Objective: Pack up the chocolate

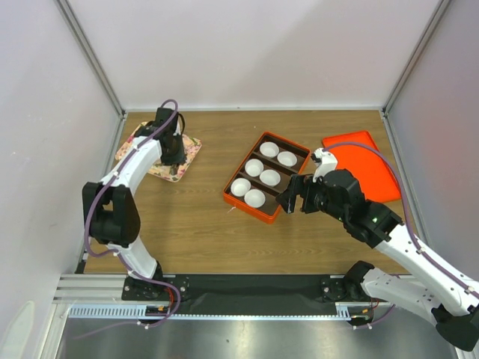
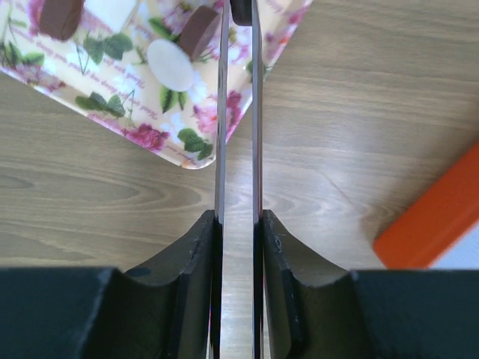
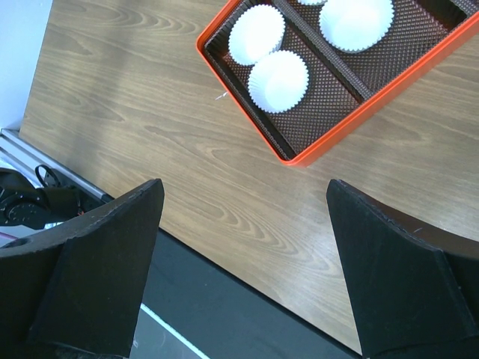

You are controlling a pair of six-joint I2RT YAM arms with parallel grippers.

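Chocolate pieces lie on a floral tray [image 2: 112,105]: a dark brown one [image 2: 60,16], a white disc [image 2: 171,65] and another dark one [image 2: 197,31]. My left gripper [image 2: 239,16] hangs over that tray [image 1: 191,146]; its two thin blades stand almost together, with a dark chocolate piece [image 2: 241,7] filling the gap at their tips by the frame's top edge. In the top view the left gripper [image 1: 174,155] hides this piece. My right gripper [image 3: 243,262] is wide open and holds nothing, hovering over bare wood beside the near corner of the orange divided box [image 3: 322,149].
The orange box [image 1: 238,203] sits mid-table with several white paper cups [image 1: 255,197] in its compartments. Its flat orange lid [image 1: 363,161] lies at the right, by the wall. The right gripper [image 1: 296,196] hangs just off the box's near right end.
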